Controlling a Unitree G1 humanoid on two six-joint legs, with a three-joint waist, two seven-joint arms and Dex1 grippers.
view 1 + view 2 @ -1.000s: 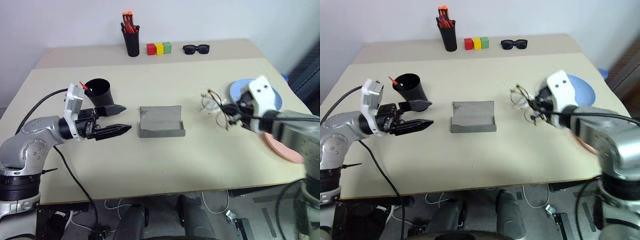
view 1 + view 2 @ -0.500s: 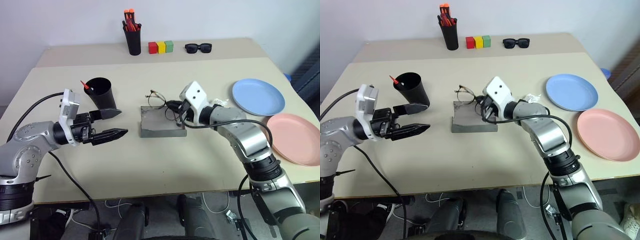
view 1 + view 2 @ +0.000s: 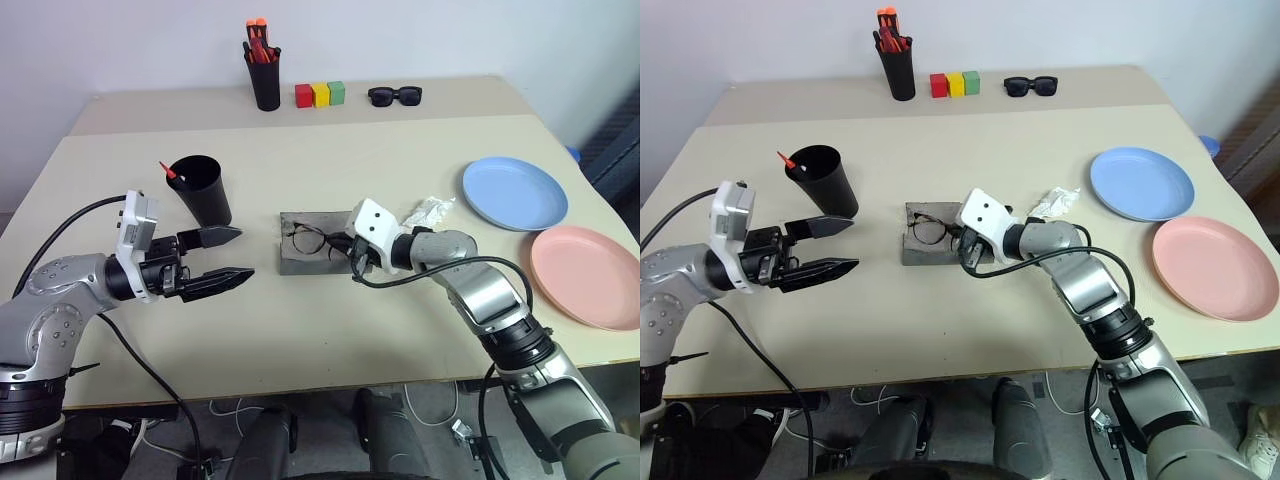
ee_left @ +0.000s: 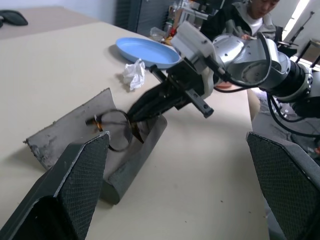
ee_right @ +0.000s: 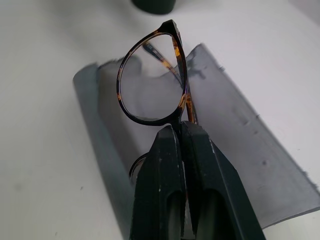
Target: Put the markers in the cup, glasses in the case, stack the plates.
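The glasses [image 5: 152, 80] are thin-framed, dark with a tortoiseshell tint, with round clear lenses. The right claw [image 3: 967, 256] is clamped on the frame at the bridge, fingers [image 5: 170, 165] pressed together, holding the glasses over the open grey case [image 3: 300, 262] at mid-table. The lenses sit low inside the case; whether they rest on its lining cannot be told. The case lies open, lid flap turned up at the far side.

The left claw [image 3: 232, 255] stands wide open and empty, level above the table [image 3: 300, 340], beside the black cup [image 3: 200, 187]. A red-tipped marker [image 3: 166, 170] juts from the cup's rim. The blue plate [image 3: 514, 192] and pink plate [image 3: 590, 274] lie side by side at the right, not stacked.

Change noted: a second ago the right claw held the glasses near the blue plate; half a second ago above the case's far edge; now it has come down into the case. The left claw has shifted only slightly.
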